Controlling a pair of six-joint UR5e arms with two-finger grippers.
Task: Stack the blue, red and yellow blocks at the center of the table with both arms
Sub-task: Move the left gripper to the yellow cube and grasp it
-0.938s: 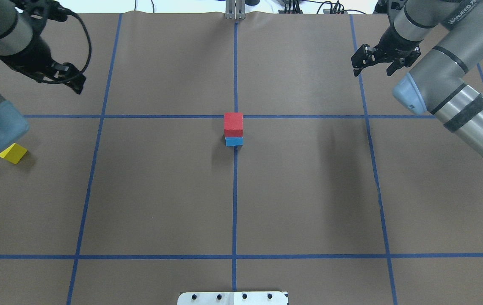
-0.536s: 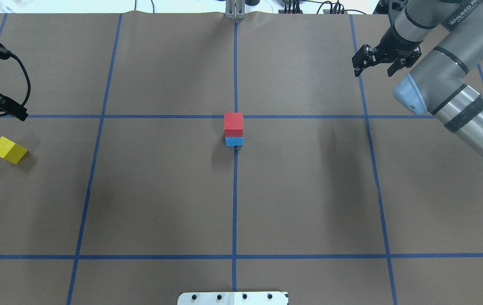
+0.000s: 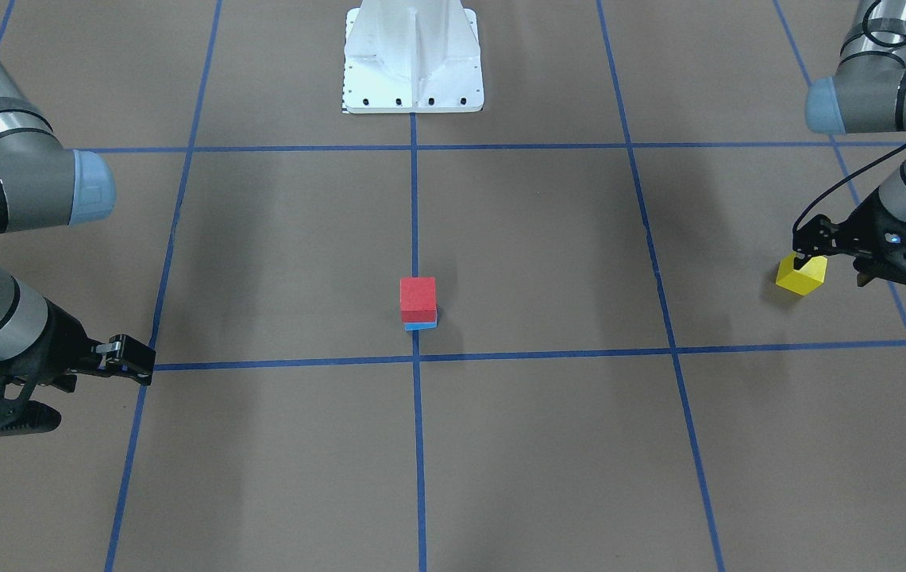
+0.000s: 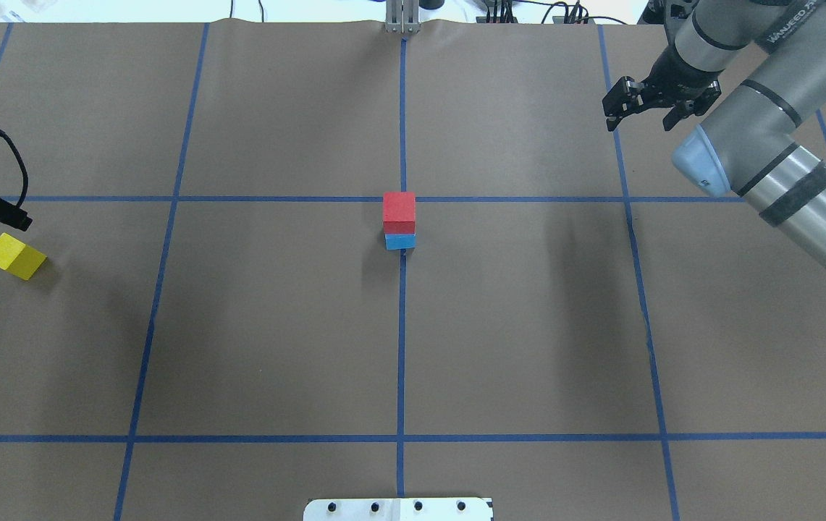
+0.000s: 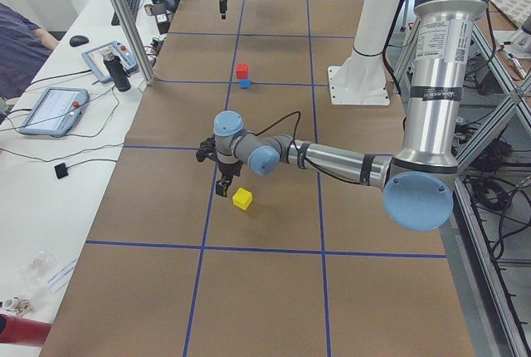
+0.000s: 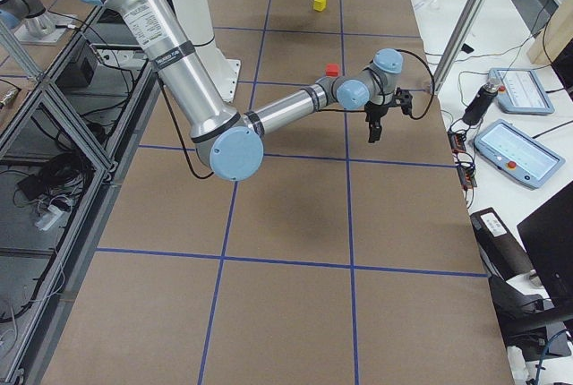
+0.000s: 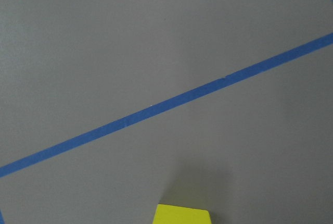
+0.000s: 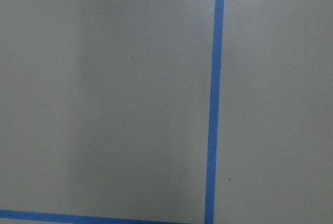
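A red block (image 4: 399, 208) sits on a blue block (image 4: 400, 242) at the table's center; the stack also shows in the front view (image 3: 418, 298). A yellow block (image 4: 14, 256) lies alone near the left edge. My left gripper (image 3: 831, 270) is open and empty, low over the table just behind the yellow block (image 3: 802, 274). One of its fingers (image 4: 16, 215) shows at the overhead view's left edge. The left wrist view catches only the yellow block's top (image 7: 182, 215) at its bottom edge. My right gripper (image 4: 641, 119) is open and empty at the far right.
Blue tape lines (image 4: 402, 325) divide the brown table into squares. The white robot base (image 3: 413, 56) stands at the near middle edge. Benches with teach pendants (image 5: 54, 110) run along the table's far side.
My left arm has swung out to the left edge and come down toward the yellow block, uncovering it in the overhead view. The right gripper has hardly moved. The blocks have not moved.
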